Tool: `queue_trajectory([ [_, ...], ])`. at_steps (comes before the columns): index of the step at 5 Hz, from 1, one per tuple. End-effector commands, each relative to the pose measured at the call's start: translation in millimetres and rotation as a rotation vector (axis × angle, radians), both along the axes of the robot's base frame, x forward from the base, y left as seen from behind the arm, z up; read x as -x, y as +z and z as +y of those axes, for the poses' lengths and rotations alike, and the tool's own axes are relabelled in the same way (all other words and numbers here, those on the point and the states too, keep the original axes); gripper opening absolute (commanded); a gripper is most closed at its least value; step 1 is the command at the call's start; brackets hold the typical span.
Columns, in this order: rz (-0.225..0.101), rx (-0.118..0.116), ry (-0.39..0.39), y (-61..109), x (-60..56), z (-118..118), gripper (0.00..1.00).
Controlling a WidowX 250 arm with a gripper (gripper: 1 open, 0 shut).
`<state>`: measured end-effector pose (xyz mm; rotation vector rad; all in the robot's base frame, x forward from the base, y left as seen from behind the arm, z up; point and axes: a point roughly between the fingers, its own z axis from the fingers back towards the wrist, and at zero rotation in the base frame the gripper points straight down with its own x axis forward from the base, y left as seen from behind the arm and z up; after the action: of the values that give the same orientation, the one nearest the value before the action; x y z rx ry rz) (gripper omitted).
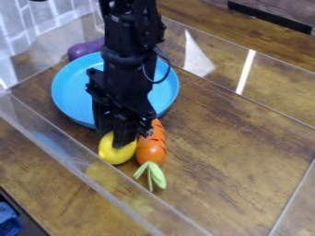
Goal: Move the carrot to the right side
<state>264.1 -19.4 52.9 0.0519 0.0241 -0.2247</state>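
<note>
Carrot lies beside lemon under the lowered tool

The orange carrot [151, 150] lies on the wooden counter [234, 138], just below the blue plate [76, 88] in the view, its pale green leafy top [150, 175] pointing toward the bottom of the picture. Short stripes mark its body. Immediately to its left in the view is the yellow lemon [117, 150], partly covered by the black tool [123, 136]. A purple eggplant [87, 48] lies at the upper left, by the plate's far edge.

The counter has brown wood grain, with a bright patch of light and a pale strip toward the top. A clear, see-through wall [74, 152] runs along the left side, and a blue object [10, 221] shows in the lower left corner. No writing can be read.

The black arm [123, 55] reaches down from the top, across the plate. Its tool points downward at the lemon and the carrot's near side; how far open it is, and whether it grips either one, I cannot tell.
</note>
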Motion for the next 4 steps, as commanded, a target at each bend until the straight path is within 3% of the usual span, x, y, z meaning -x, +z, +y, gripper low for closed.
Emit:
queue_trajectory([
  [1, -0.049, 0.004, 0.042, 15.2, -6.9, 10.8, 0.0],
  [2, -0.051, 0.004, 0.01, 6.7, -6.4, 16.9, 0.0],
  [3, -0.055, 0.005, -0.023, -2.1, -7.0, 21.9, 1.0],
  [4, -0.055, 0.002, 0.004, -7.8, -2.0, 14.3, 1.0],
])
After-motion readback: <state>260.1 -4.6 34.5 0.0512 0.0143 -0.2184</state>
